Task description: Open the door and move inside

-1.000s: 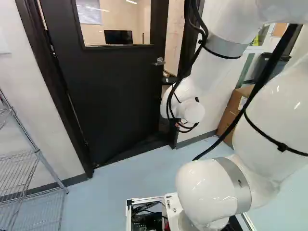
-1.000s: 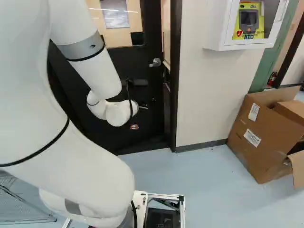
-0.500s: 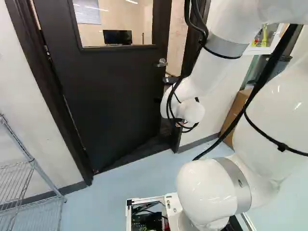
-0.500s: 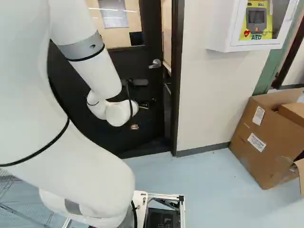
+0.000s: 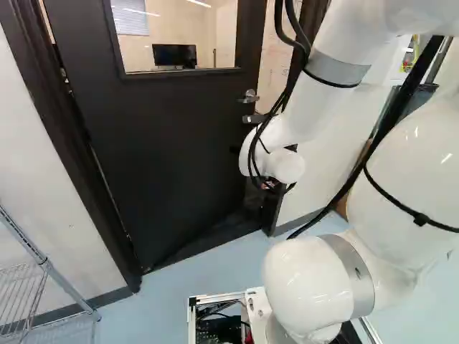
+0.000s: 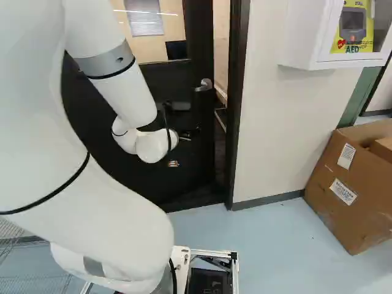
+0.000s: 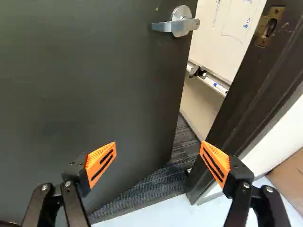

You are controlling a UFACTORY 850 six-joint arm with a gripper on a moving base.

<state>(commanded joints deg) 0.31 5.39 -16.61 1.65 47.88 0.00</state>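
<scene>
So the door (image 5: 172, 136) is standing partly open straight ahead of the arm, swinging away into the room beyond. It's looking plain, flat and nearly black, with a silver lever handle (image 7: 182, 23) sitting near its free edge and a window (image 5: 215, 36) taking up the upper part. A dark monitor (image 5: 168, 54) is showing through the glass. The gripper (image 6: 179, 151) is holding its two fingers wide apart with nothing between them, facing the door below the handle. In the wrist view one orange pad (image 7: 100, 161) is lining up over the door, the other over the door frame (image 7: 222, 127).

Containers: a cardboard box (image 6: 349, 202) is sitting on the floor at the right of the right base view, top open, and a smaller brown piece (image 6: 383, 149) is poking up inside. Above it, a white cabinet (image 6: 300, 37) is hanging on the wall and holding a yellow device (image 6: 367, 24).

The wrist view is showing stuff the base views aren't: a brass strike plate (image 7: 263, 41) on the frame and a marker tray (image 7: 215, 84) running under a whiteboard (image 7: 232, 33). The left base view is giving the better look at the wire rack (image 5: 36, 254).
</scene>
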